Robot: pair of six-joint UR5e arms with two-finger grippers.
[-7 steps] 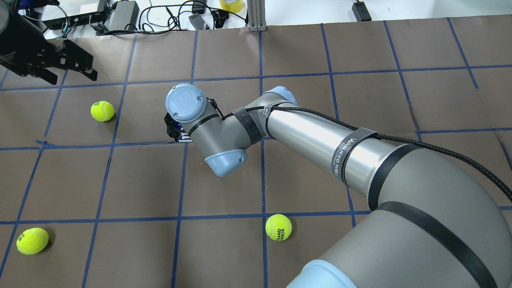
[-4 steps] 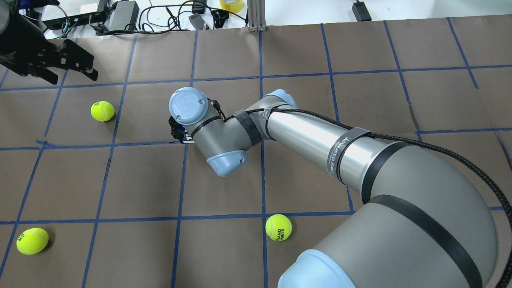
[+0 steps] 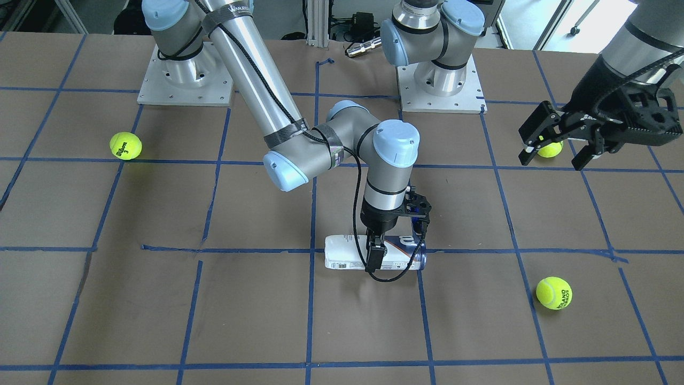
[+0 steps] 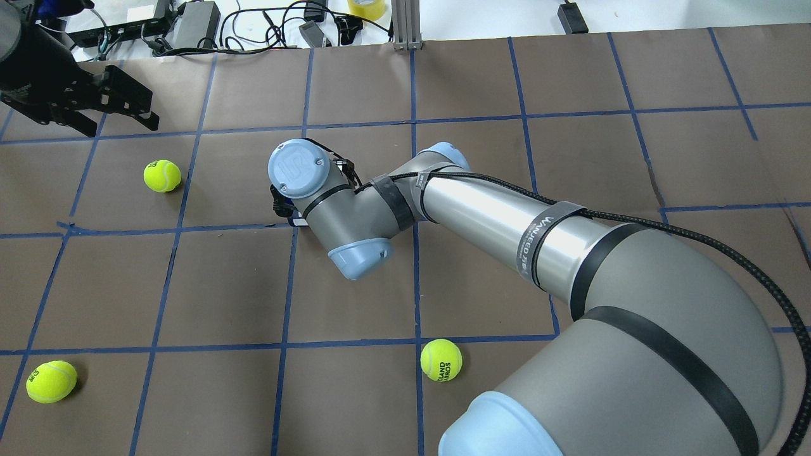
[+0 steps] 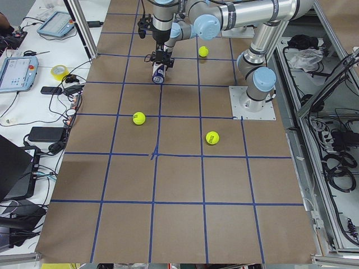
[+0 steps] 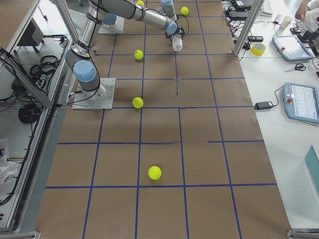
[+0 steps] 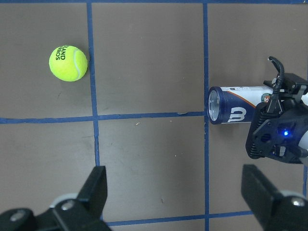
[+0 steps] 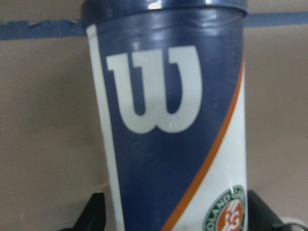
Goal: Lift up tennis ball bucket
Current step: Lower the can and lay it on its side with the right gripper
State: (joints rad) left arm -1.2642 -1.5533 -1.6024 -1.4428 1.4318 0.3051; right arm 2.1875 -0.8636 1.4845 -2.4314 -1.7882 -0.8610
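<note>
The tennis ball bucket (image 3: 347,252) lies on its side on the table, a white and navy can with a "W" logo (image 8: 154,86). Its dark blue rim faces the left wrist camera (image 7: 236,105). My right gripper (image 3: 382,252) points straight down over it, one finger on each side of the can's middle. The right wrist view shows a small gap beside the left finger (image 8: 91,211), so the gripper reads as open. In the overhead view the right wrist hides nearly all of the can (image 4: 295,219). My left gripper (image 3: 556,152) hangs open and empty, high at the far side.
Five tennis balls lie loose on the table, among them one (image 3: 125,145) near the right arm's base, one (image 3: 554,292) in front, and one (image 3: 549,149) behind the left gripper. Blue tape lines cross the brown table. Cables and boxes (image 4: 190,22) line the far edge.
The right wrist has shifted slightly to the right and lower over the can. The left gripper has drifted a little. The balls have not moved.
</note>
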